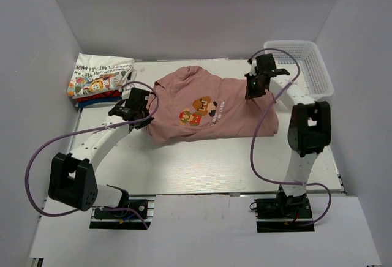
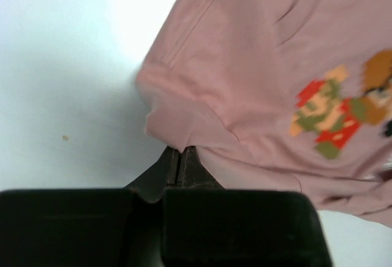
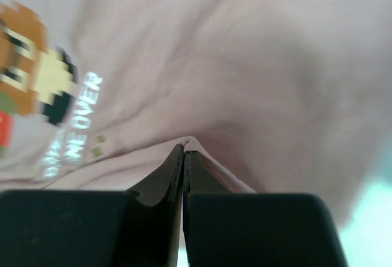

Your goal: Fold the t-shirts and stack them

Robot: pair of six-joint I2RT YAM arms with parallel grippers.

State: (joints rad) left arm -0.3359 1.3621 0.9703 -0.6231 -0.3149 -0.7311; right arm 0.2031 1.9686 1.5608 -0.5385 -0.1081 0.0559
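A dusty-pink t-shirt [image 1: 208,108] with a pixel cartoon print lies spread across the middle of the table. My left gripper [image 1: 142,117] is shut on its left edge; in the left wrist view the gripper [image 2: 179,150] pinches a fold of the pink t-shirt [image 2: 263,52]. My right gripper [image 1: 250,93] is shut on a fold of the shirt to the right of the print, lifted slightly; in the right wrist view the gripper [image 3: 184,149] pinches a fold of the pink t-shirt [image 3: 214,52]. A stack of folded t-shirts [image 1: 99,78], white cartoon-printed on top with red and blue below, sits at the far left.
A white plastic mesh basket [image 1: 301,65] stands at the back right, close behind my right arm. White walls enclose the table on the left, back and right. The white table [image 1: 202,163] shows bare in front of the shirt.
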